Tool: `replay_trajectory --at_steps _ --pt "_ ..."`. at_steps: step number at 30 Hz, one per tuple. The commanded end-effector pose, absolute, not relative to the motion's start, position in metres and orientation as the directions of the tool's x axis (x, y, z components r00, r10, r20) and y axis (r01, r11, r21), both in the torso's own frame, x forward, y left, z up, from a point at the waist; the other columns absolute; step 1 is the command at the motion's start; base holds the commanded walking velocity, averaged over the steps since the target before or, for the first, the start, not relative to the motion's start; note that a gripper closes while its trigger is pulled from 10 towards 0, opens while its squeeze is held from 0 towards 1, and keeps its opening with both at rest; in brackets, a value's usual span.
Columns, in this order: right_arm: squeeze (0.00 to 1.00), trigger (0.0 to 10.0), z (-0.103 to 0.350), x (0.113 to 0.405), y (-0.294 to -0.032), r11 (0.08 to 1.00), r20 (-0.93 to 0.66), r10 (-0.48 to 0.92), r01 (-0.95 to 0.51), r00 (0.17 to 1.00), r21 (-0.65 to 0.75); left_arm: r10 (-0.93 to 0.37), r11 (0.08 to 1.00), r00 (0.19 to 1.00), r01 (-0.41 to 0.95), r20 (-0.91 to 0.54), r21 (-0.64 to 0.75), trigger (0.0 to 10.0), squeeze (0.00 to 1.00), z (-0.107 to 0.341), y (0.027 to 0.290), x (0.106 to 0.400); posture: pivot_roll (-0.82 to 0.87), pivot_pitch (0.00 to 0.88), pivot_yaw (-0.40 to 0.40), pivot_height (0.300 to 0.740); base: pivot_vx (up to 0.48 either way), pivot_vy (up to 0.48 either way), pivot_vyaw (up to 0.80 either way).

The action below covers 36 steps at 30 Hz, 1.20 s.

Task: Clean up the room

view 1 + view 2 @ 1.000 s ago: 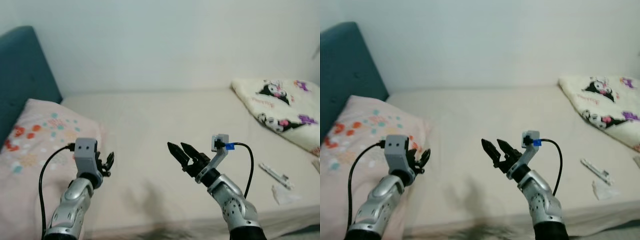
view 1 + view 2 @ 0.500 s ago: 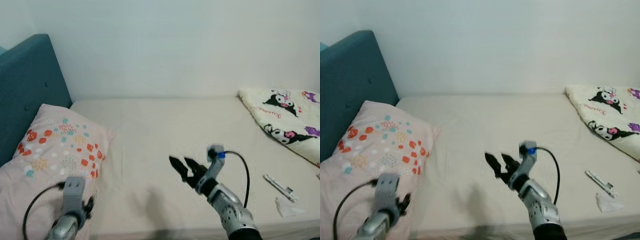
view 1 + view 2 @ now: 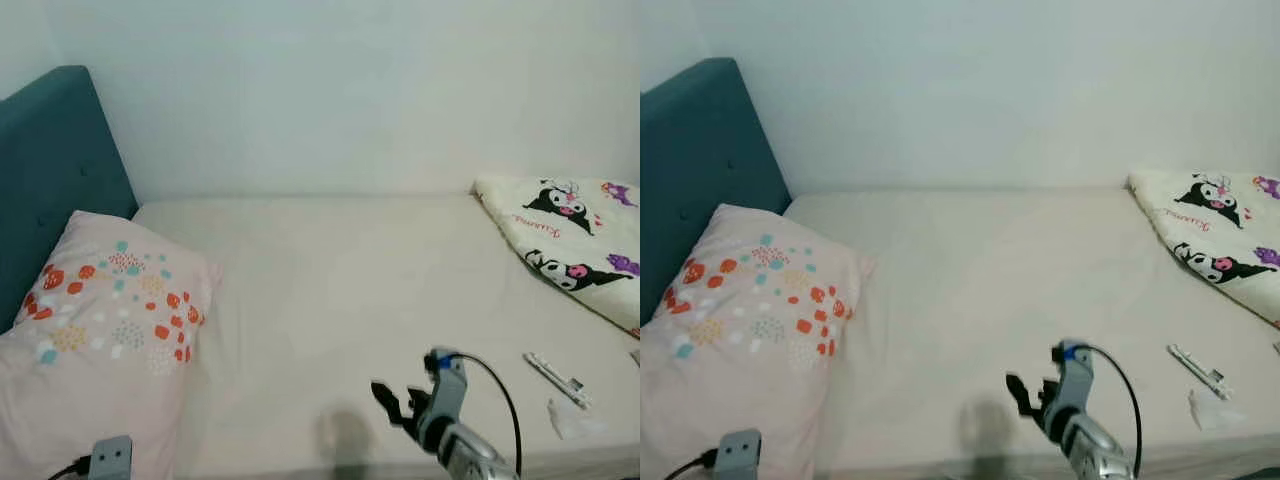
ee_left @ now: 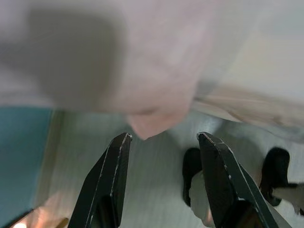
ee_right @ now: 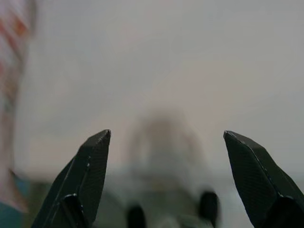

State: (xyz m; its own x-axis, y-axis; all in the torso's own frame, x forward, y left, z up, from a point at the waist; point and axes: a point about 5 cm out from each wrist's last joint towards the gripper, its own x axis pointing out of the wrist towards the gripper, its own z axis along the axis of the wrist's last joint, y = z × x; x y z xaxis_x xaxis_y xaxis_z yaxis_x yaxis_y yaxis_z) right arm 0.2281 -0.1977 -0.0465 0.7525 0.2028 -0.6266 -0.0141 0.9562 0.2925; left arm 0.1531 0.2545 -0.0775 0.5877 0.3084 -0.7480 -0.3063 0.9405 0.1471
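A thin white stick-like item [image 3: 553, 366] and a crumpled clear wrapper [image 3: 572, 418] lie on the cream bed sheet [image 3: 330, 270] near its front right edge. My right gripper [image 3: 392, 400] hangs low over the front edge of the bed, left of those items, open and holding nothing; the right wrist view shows its fingers [image 5: 90, 171] spread wide over the blurred sheet. My left gripper [image 4: 164, 137] is open and empty below a pillow corner [image 4: 147, 123], pointing down at the floor. Its grey wrist block [image 3: 110, 458] peeks in at the bottom left.
A pink pillow [image 3: 100, 330] with coloured dots lies at the left against a teal headboard [image 3: 50, 170]. A folded cartoon-print blanket [image 3: 570, 245] sits at the right end. A white wall backs the bed. My black feet [image 4: 192, 166] stand on pale floor.
Both arms have dropped: the left one has sunk almost out of the head views, the right gripper has lowered toward the bed's front edge. The camera has also shifted a little.
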Motion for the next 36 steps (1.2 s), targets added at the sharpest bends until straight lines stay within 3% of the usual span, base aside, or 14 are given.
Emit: replay_trajectory --at_steps 1,8,12,13,16,36 --pt "0.0 10.0 -0.061 0.209 -0.199 0.969 -0.703 0.176 0.005 0.689 0.248 0.319 0.94 0.532 -0.285 -0.785 0.189 10.0 0.0 -0.086 0.255 0.136 -0.04 0.0 -0.049 0.74 0.0 0.0 0.8" --pt "0.0 10.0 -0.074 0.189 -0.205 0.981 -0.775 0.138 0.024 0.617 0.193 0.283 0.942 0.501 -0.306 -0.818 0.139 10.0 0.0 -0.091 0.25 0.126 -0.04 0.0 -0.052 0.74 0.0 0.0 0.8" --pt "0.0 10.0 -0.087 0.162 -0.211 0.99 -0.846 0.104 0.025 0.522 0.137 0.261 0.936 0.472 -0.338 -0.842 0.1 10.0 0.0 -0.095 0.247 0.118 -0.02 0.0 -0.06 0.74 0.0 0.0 0.8" --pt "0.0 10.0 -0.092 0.15 -0.212 0.995 -0.873 0.091 -0.012 0.479 0.097 0.252 0.938 0.464 -0.333 -0.849 0.096 10.0 0.0 -0.097 0.246 0.116 -0.02 0.0 -0.06 0.74 0.0 0.0 0.8" --pt "0.0 10.0 -0.095 0.145 -0.21 0.995 -0.887 0.094 -0.077 0.453 0.067 0.243 0.942 0.466 -0.322 -0.851 0.093 10.0 0.0 -0.097 0.245 0.116 -0.03 0.0 -0.06 0.74 0.0 0.0 0.8" --pt "0.0 10.0 -0.096 0.144 -0.203 0.979 -0.89 0.099 -0.205 0.445 0.006 0.175 0.972 0.508 -0.224 -0.843 0.067 10.0 0.0 -0.093 0.233 0.138 -0.04 0.0 -0.053 0.74 0.0 0.0 0.8"
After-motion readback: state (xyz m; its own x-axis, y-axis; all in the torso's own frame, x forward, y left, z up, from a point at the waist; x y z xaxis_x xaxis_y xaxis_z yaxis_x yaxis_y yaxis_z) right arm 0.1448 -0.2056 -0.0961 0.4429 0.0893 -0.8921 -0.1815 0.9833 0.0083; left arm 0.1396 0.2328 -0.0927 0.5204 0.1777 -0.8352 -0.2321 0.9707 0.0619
